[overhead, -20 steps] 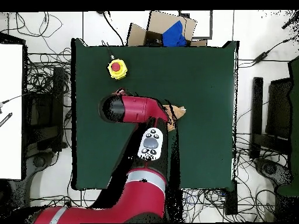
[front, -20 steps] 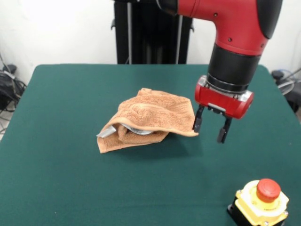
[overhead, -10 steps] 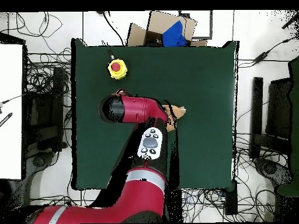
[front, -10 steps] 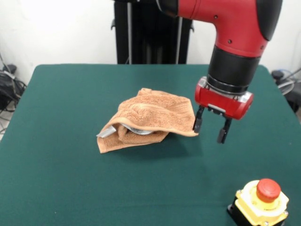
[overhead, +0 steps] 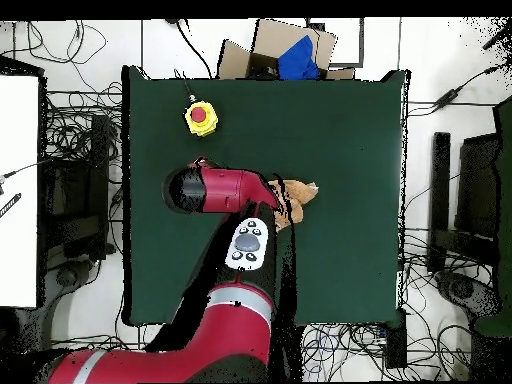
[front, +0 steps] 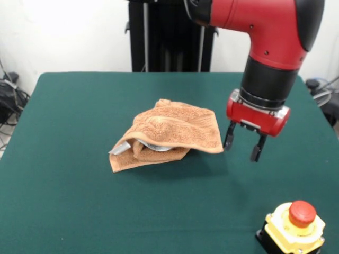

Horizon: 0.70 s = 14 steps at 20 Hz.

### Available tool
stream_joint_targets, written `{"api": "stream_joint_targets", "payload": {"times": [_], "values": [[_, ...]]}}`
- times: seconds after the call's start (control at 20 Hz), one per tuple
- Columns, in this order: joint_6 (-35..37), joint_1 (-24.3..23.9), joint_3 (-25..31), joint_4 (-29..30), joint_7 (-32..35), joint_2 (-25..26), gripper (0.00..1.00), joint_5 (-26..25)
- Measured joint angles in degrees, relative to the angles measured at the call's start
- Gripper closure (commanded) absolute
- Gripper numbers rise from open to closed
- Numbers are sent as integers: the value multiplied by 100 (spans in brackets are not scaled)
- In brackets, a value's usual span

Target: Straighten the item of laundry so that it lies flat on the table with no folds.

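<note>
While the claw [front: 243, 148] gapes empty, the crumpled towel [front: 168, 134] lies just beside it.

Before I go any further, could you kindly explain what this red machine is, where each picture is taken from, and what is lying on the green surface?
The machine is a red and black robot arm ending in a two-fingered gripper, which is open, holds nothing and hangs just beside the cloth. One picture looks across the table at the robot; the other looks straight down, where the arm hides most of the cloth. On the dark green felt-covered table lies a crumpled light orange-tan terry-cloth towel, folded over itself, with something grey showing under its fold. Near the front corner stands a yellow box with a red push button.
</note>
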Motion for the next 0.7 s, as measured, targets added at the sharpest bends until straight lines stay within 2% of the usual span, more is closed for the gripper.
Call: {"api": "stream_joint_targets", "payload": {"times": [0.7], "values": [[0,132,-160,19,0,124,0,1]]}}
